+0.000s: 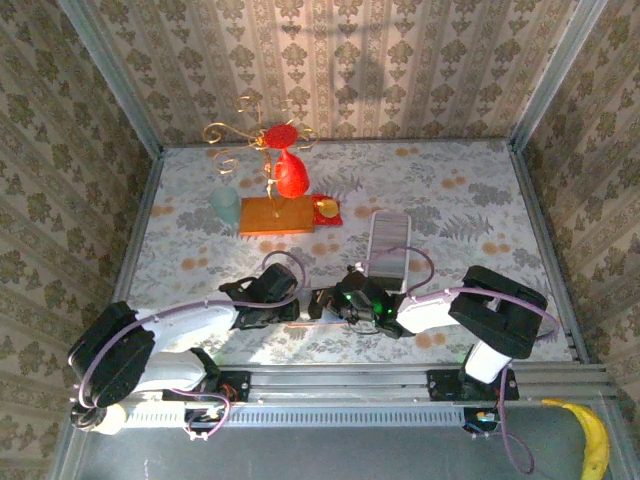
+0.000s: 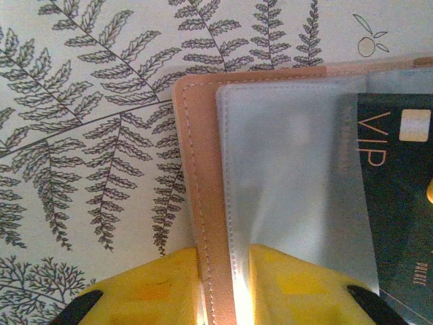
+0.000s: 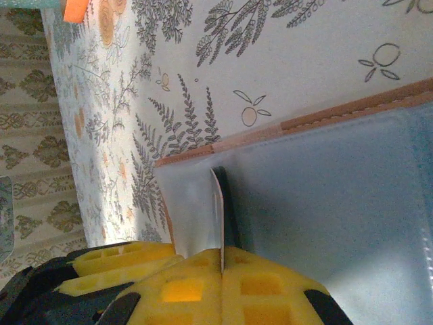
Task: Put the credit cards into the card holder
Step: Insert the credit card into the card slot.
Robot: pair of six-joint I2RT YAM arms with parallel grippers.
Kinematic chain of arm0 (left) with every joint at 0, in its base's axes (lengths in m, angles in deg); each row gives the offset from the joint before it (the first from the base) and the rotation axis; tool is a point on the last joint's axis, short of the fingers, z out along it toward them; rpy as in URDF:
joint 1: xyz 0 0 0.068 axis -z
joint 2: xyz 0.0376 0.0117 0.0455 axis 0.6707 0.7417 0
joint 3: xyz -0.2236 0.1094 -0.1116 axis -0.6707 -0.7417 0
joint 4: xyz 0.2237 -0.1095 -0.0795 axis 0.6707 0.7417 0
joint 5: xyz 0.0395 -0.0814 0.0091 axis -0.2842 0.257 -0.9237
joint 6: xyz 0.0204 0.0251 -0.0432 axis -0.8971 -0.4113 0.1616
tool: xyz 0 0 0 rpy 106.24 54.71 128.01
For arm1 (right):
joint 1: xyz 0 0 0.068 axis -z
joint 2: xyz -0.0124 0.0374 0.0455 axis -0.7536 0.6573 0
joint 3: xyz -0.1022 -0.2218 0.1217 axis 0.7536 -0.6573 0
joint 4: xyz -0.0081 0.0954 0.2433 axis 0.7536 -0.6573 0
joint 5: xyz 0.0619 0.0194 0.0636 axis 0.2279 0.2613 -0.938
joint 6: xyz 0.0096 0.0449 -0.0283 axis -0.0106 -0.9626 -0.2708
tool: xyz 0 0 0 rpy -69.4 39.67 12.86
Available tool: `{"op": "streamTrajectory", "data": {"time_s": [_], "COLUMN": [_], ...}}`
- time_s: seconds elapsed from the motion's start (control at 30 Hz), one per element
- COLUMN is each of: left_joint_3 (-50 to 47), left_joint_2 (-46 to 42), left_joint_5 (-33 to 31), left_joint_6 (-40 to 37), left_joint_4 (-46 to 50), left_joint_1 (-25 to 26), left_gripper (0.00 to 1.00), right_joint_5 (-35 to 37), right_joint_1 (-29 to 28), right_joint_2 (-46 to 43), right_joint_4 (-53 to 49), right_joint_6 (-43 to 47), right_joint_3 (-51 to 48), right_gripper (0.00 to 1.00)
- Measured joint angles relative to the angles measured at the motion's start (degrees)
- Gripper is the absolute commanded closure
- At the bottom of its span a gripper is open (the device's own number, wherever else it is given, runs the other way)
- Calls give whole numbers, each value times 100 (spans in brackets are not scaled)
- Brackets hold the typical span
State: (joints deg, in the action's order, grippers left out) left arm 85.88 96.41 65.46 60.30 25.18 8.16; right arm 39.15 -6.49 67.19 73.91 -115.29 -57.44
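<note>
Orange wooden block (image 1: 270, 217) toward far side of fern-patterned surface (image 1: 470, 200). Gold-and-red ornament stand (image 1: 287, 172) rises from block. Pale teal cup (image 1: 225, 207) just left of block. Small red-yellow item (image 1: 327, 210) against block's right end. Long white tray (image 1: 390, 245) further right, nearer. Banana (image 1: 593, 440) well right, beyond surface's near edge.

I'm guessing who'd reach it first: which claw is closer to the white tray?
Right. The right claw is just left of the white tray; the left claw is farther left.

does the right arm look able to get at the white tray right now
Reach, probably yes: the white tray lies just beyond the right pincer, nothing between. But that pincer is shut on a dark card at the card holder's sleeve, so it can't grasp.
</note>
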Motion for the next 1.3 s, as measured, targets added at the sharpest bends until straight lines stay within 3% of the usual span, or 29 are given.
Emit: {"op": "streamTrajectory", "data": {"time_s": [0.17,0.3,0.43,0.67,0.9,1.3], "left_joint_3": [-81,-103,-155,-232,-249,-251], "left_joint_2": [-66,-98,-170,-400,-505,-323], "left_joint_5": [0,-2,-20,-74,-111,50], "left_joint_6": [0,13,17,15,15,17], "left_joint_4": [-70,-68,-66,96,197,-22], "left_joint_1": [2,28,28,26,-55,-197], "left_gripper": [71,65,66,63,65,76], "right_joint_5": [-4,-4,-13,-138,-153,-111], "right_joint_1": [-15,-26,-26,-26,-26,-26], "right_joint_2": [20,109,184,251,125,9], "right_joint_4": [17,-7,-11,-260,-1215,-2262], "right_joint_6": [42,175,278,538,1049,1709], "right_joint_3": [13,146,188,271,667,986], "right_gripper": [100,93,92,67,67,82]}}
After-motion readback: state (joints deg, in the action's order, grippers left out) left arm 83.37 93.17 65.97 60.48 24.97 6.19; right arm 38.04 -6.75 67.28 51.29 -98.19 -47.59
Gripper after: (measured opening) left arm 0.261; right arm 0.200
